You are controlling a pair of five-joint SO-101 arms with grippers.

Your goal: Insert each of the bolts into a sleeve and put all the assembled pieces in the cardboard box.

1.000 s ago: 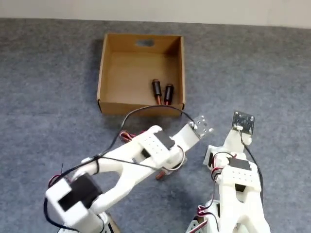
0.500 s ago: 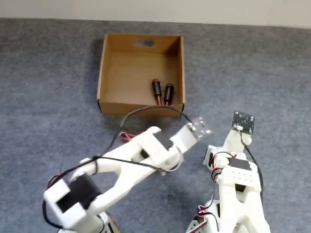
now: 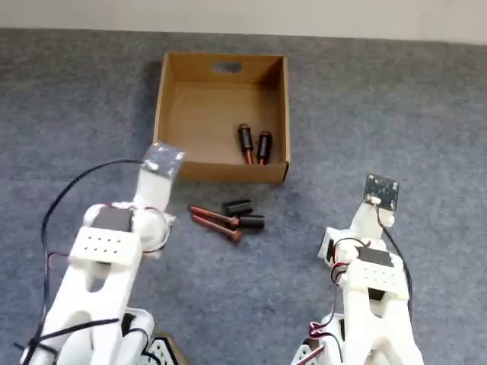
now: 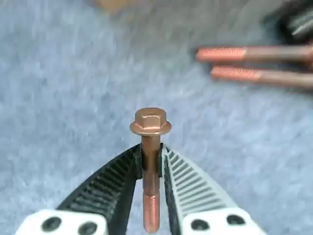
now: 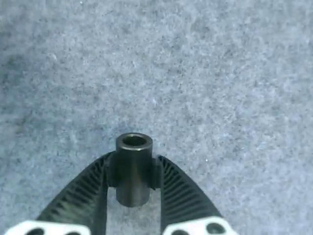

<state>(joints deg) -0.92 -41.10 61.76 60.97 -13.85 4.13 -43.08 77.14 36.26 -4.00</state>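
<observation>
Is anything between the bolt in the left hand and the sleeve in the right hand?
Two loose bolts and two loose sleeves lie on the carpet in between. The held bolt and held sleeve can probably pass above them.

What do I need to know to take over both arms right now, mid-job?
Left gripper: shut on a copper hex-head bolt, gripped by its shank.
Right gripper: shut on a black cylindrical sleeve, open bore facing the wrist camera.
Done: two assembled pieces lie in the brown cardboard box.
On the grey carpet just in front of the box: two loose copper bolts and two loose black sleeves.
Left to do: join the held bolt and sleeve and box them, then assemble and box the two loose pairs.
</observation>
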